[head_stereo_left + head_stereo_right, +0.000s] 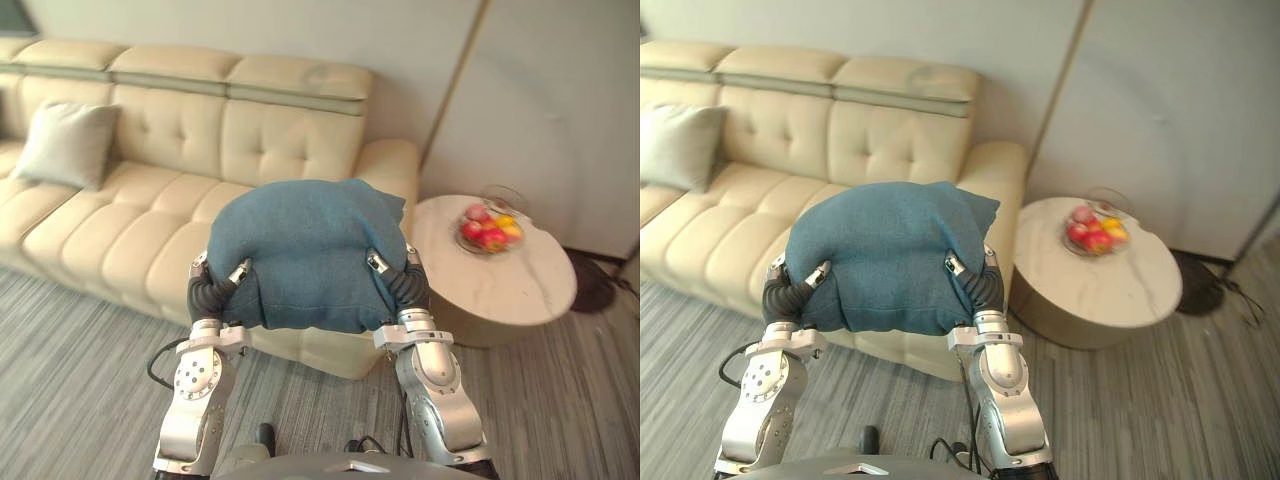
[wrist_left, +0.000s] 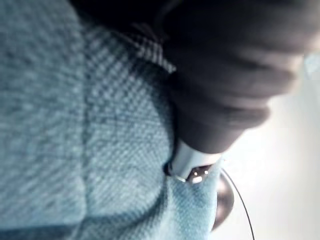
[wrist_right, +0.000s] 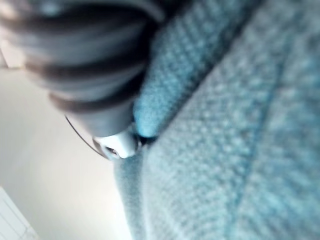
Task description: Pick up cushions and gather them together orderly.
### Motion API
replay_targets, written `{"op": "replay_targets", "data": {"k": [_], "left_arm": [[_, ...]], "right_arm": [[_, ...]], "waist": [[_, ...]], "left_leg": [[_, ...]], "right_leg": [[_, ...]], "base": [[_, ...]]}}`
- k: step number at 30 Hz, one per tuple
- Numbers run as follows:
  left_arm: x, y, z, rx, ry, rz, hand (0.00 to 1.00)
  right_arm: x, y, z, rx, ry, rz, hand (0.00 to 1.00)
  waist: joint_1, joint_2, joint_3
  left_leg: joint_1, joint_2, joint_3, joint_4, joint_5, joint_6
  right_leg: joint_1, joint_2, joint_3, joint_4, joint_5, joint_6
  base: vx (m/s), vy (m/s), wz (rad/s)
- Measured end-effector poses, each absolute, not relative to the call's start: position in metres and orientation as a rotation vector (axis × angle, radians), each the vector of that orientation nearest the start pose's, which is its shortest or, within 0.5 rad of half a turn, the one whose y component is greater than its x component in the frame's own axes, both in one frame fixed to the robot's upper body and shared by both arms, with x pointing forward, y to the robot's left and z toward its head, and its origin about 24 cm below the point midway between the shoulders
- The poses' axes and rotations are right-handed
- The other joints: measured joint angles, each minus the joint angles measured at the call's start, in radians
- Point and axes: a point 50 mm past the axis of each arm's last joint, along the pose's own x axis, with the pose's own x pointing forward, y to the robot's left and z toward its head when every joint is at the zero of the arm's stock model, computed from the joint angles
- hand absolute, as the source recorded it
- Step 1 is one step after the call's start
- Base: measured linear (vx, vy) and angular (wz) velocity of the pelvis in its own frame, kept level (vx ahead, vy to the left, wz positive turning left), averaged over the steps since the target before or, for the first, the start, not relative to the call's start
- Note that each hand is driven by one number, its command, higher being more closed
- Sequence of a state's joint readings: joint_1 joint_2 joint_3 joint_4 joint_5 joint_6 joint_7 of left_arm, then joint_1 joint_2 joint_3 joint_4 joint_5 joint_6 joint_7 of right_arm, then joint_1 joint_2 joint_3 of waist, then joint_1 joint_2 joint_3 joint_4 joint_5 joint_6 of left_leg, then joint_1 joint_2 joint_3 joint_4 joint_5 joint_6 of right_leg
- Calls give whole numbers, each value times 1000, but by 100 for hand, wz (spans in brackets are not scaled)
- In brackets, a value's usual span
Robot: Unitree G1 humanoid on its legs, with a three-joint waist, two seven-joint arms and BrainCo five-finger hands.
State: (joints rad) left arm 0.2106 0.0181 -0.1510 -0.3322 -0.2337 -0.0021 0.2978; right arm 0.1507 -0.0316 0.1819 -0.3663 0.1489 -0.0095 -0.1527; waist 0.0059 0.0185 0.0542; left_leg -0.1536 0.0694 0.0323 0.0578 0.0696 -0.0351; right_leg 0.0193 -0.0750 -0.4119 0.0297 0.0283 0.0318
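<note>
I hold a blue cushion (image 1: 305, 250) up in the air in front of the cream sofa (image 1: 130, 225), clamped between both hands. My left hand (image 1: 212, 285) grips its left lower side and my right hand (image 1: 403, 282) its right lower side. Each thumb lies on the near face and the other fingers are hidden behind the cloth. In the wrist views the blue weave (image 2: 75, 125) (image 3: 225, 150) sits right against each hand, and a silver fingertip (image 2: 192, 162) dents the fabric. A light grey cushion (image 1: 65, 143) leans upright against the sofa's backrest at the far left.
A round white marble side table (image 1: 530, 290) stands right of the sofa's armrest, with a glass bowl of fruit (image 1: 490, 230) on it. Grey striped carpet (image 1: 80, 360) runs between me and the sofa. A pale wall rises behind.
</note>
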Motion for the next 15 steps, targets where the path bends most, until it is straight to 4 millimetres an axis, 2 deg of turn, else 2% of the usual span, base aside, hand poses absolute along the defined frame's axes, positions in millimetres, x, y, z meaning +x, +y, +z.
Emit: {"op": "replay_targets", "data": {"k": [1, 3, 5, 6, 7, 8, 10, 12, 13, 14, 15], "left_arm": [[213, 140, 70, -263, -86, 178, 100], [216, 138, 69, -266, -80, 175, 100], [216, 137, 65, -272, -62, 188, 100], [216, 137, 65, -276, -61, 199, 100], [217, 137, 65, -278, -62, 201, 100], [219, 136, 64, -277, -61, 198, 100], [222, 139, 62, -263, -53, 204, 100], [223, 139, 63, -275, -58, 207, 100], [223, 139, 62, -273, -56, 209, 100], [225, 139, 57, -268, -41, 210, 100], [225, 140, 55, -265, -35, 214, 100]], "right_arm": [[220, -130, 93, 165, -216, -19, 100], [227, -134, 93, 136, -221, -37, 100], [232, -134, 88, 124, -205, -46, 100], [232, -135, 88, 125, -203, -58, 100], [232, -135, 88, 126, -203, -61, 100], [232, -134, 88, 130, -200, -66, 100], [232, -131, 88, 152, -199, -75, 100], [233, -130, 86, 157, -191, -77, 100], [236, -129, 80, 156, -167, -73, 100], [240, -128, 69, 149, -120, -75, 100], [241, -128, 66, 148, -106, -73, 100]], "waist": [[-8, -7, 4], [6, -17, 12], [15, -11, 11], [20, 4, 8], [16, 6, 8], [8, -6, 14], [4, -39, 10], [10, -36, 12], [10, -35, 12], [10, -34, 11], [12, -32, 13]], "left_leg": [[-47, 15, 46, 30, -20, 3], [-86, 43, 108, 59, -24, 14], [-80, 120, 167, 99, -34, -1], [-63, 155, 206, 100, -47, -6], [-62, 167, 248, 103, -33, -34], [-60, 150, 301, 120, -22, -36], [-103, 72, 301, 206, -97, 13], [-149, 48, 300, 318, -179, 41], [-159, 33, 303, 364, -224, 60], [-149, 4, 319, 374, -252, 85], [-143, -3, 328, 368, -255, 91]], "right_leg": [[-4, -24, -75, -3, -2, 0], [-17, -64, -115, 18, -18, 0], [-15, -114, -153, 58, -29, 38], [-14, -129, -163, 71, -33, 61], [-8, -142, -173, 75, -35, 72], [3, -181, -186, 79, -29, 96], [20, -254, -184, 52, 5, 118], [17, -297, -178, 78, 21, 141], [9, -328, -161, 117, 27, 138], [-48, -388, -116, 236, 45, 92], [-83, -409, -99, 291, 55, 38]], "base": [[-65, 59, 159], [-28, 99, 119], [53, 242, 63], [84, 305, 38], [85, 262, 50], [119, 282, 52], [183, 417, 50], [148, 371, 22], [191, 494, 6], [133, 337, -2], [195, 471, -16]]}}
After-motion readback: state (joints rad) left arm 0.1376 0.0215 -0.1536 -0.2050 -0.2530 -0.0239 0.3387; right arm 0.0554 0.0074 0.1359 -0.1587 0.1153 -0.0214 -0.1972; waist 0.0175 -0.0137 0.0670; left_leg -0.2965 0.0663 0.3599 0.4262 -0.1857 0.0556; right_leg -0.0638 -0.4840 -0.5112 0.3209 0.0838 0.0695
